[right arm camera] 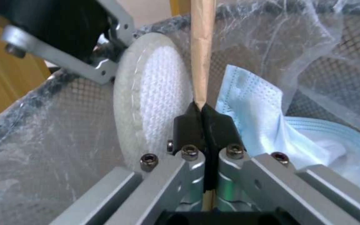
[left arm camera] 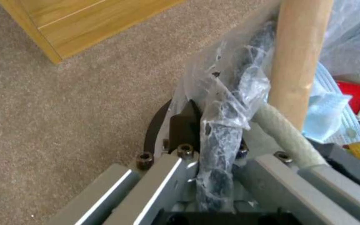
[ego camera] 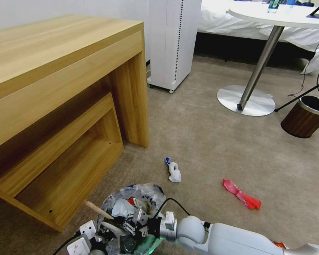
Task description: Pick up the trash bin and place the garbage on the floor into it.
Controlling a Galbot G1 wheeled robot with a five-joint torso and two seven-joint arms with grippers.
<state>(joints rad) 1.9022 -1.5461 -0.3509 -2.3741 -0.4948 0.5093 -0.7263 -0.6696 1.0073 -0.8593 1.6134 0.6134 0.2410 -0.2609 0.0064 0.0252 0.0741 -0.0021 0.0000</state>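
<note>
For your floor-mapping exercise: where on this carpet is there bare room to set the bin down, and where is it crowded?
Bare carpet lies between the light wooden desk, the white tissue wad and the round chrome table base. Carpet is also free between the crumpled red wrapper and the brown wood-grain bin. It is crowded at the bag-lined trash bin, where both hands meet.

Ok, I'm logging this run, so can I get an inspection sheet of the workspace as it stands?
Surface: grey carpet.
Job's things: lined bin holds a white slipper, blue face mask and wooden stick.
Clutter: tissue wad and red wrapper lie on the carpet.
Grippers: left hand shut on the bin rim; right hand shut on the stick.
Cables: black cable over the right wrist.
Surroundings: wooden desk, white appliance, round table base, brown bin.
</note>
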